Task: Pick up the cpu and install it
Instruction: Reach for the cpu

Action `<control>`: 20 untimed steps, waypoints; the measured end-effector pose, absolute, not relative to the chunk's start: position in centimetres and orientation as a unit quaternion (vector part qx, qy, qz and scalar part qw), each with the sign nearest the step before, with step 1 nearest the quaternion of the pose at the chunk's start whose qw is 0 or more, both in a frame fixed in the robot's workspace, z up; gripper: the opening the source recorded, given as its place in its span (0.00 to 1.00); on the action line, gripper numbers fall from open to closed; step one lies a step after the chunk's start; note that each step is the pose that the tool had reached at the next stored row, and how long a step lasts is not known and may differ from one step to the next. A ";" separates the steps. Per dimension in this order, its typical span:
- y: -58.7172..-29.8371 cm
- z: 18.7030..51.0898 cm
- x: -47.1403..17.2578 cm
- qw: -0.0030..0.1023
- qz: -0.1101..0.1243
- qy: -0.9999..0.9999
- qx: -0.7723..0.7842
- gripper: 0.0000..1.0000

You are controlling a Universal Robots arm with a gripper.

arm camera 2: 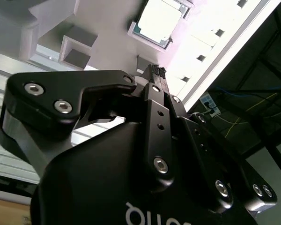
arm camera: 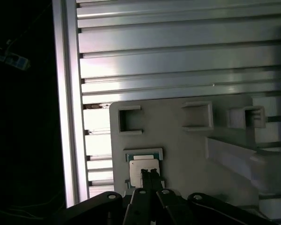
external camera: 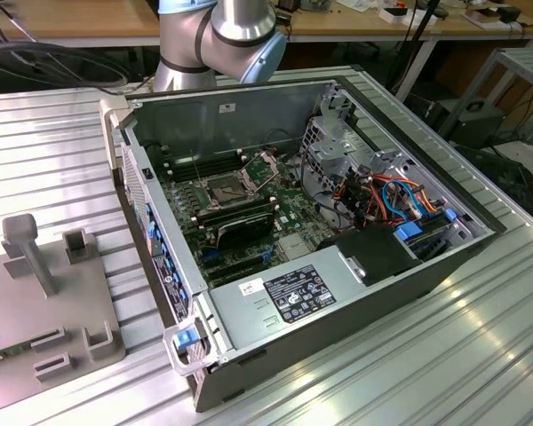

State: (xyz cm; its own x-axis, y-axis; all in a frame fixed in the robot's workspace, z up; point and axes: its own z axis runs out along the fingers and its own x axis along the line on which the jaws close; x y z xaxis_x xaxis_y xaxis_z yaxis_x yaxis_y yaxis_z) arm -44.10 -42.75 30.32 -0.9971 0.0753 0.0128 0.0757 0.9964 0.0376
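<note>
Open computer case (external camera: 231,115) beside grey fixture plate (external camera: 71,302).

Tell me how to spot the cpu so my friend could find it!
Find the flat grey plate lying on the ribbed metal table. Near its edge, in a shallow square nest, sits the cpu, just ahead of the black pincer. The plate's other pockets are hollow; this one holds a shiny silver square.

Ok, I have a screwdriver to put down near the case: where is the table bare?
Bare ribbed table borders the computer case on the exterior view's lower right, and lies above the grey plate at that view's left. Crowded: the case's inside, full of cables, and the plate's holders, where the tool hangs over the cpu.
</note>
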 end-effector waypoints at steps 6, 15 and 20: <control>-42.9 29.6 -44.3 0.010 -0.018 -0.999 -0.038 0.11; -43.5 29.5 -44.3 0.010 -0.018 -0.999 -0.038 0.11; -44.3 29.0 -44.3 0.010 -0.018 -0.999 -0.038 0.11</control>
